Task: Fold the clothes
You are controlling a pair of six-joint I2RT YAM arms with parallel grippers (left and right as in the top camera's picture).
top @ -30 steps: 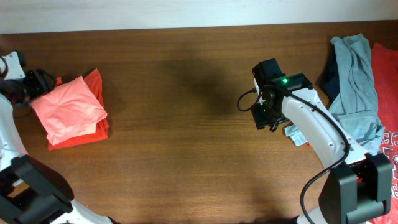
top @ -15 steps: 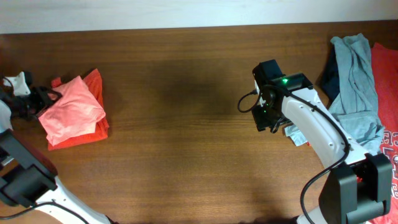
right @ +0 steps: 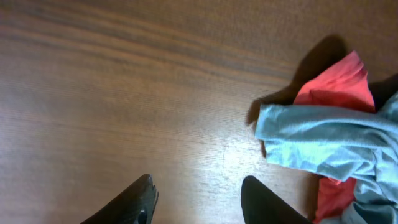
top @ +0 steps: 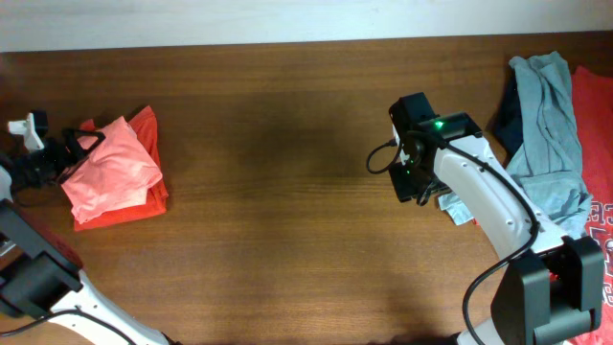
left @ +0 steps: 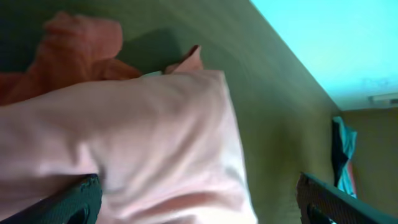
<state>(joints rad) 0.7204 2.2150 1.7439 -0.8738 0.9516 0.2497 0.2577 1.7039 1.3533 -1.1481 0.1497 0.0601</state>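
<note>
Pink shirt (top: 113,171) folded, long axis diagonal, atop red-orange shirt (top: 148,127).

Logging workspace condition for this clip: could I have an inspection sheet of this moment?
Surface: dark brown wooden table, no marks seen.
Job's things: folded salmon-pink T-shirt atop red-orange shirt, left; grey-teal shirt, red shirt, navy shirt heaped unfolded, right.
Clutter: nothing seen.
Grippers: left gripper open, pink shirt between its fingers; right gripper open over wood beside grey-teal shirt.
Cables: black cable looped at right wrist.
Surroundings: pale wall along far edge.
</note>
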